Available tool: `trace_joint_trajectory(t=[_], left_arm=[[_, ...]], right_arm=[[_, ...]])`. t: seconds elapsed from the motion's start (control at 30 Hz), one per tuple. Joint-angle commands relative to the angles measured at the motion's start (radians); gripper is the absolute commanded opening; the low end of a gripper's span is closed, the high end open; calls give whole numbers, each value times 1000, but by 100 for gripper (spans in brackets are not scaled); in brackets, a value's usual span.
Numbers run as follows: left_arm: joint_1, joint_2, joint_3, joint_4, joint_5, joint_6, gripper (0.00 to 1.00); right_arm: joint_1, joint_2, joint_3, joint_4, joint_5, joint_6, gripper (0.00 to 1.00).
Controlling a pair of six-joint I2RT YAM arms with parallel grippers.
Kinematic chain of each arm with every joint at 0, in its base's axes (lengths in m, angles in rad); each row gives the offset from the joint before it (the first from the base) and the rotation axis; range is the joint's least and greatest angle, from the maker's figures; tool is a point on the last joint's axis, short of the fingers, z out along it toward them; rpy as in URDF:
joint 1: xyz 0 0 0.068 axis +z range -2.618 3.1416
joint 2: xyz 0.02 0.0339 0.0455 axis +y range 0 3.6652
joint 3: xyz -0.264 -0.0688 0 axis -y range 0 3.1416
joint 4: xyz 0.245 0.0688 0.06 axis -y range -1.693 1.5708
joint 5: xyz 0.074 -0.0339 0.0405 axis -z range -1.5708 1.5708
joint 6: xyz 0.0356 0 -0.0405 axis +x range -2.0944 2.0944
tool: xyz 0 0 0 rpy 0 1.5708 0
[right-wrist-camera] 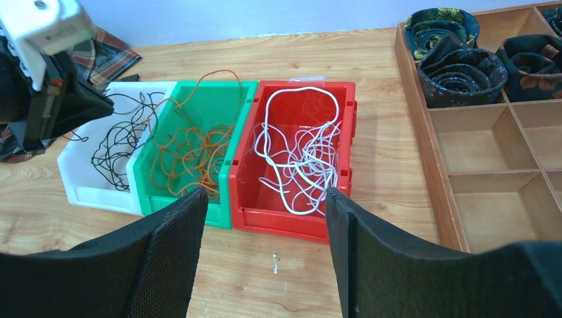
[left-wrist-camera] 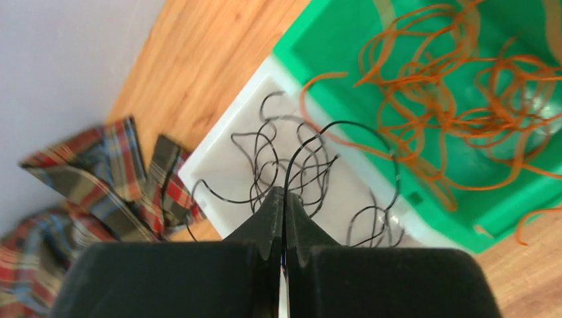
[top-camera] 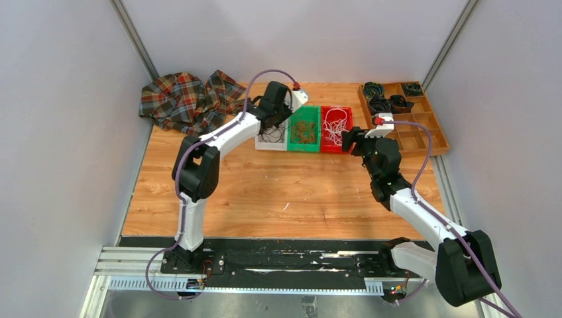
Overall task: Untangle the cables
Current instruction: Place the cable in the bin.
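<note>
Top external: we are seeing the left gripper over the white bin, the right gripper beside the red bin.
Left wrist: we are finding jaws pinching a black cable looping ahead.
Right wrist: we are noting jaws wide, white cables ahead.

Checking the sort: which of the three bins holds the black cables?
The white bin, at the row's left end; the green bin holds orange cables, the red bin white cables. The left gripper is shut on a black cable.
</note>
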Motion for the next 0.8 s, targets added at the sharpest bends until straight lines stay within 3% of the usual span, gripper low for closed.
trace_joint_trajectory(t=[0.0,0.27,0.57,0.63,0.77], left_arm=[[83,-53,-96,110,108,-216,1],[101,-64,-205,261,22,-217,0],[74,-6,-166,275,-43,-125,1],[69,6,-134,236,-38,-121,7],[68,6,-110,190,-10,-113,44]], right_arm=[[-15,-7,-13,11,12,9,66],[-15,7,-11,30,-1,18,65],[-15,10,-10,38,-9,20,65],[-15,13,-5,37,-11,18,65],[-15,16,-2,38,-16,20,65]])
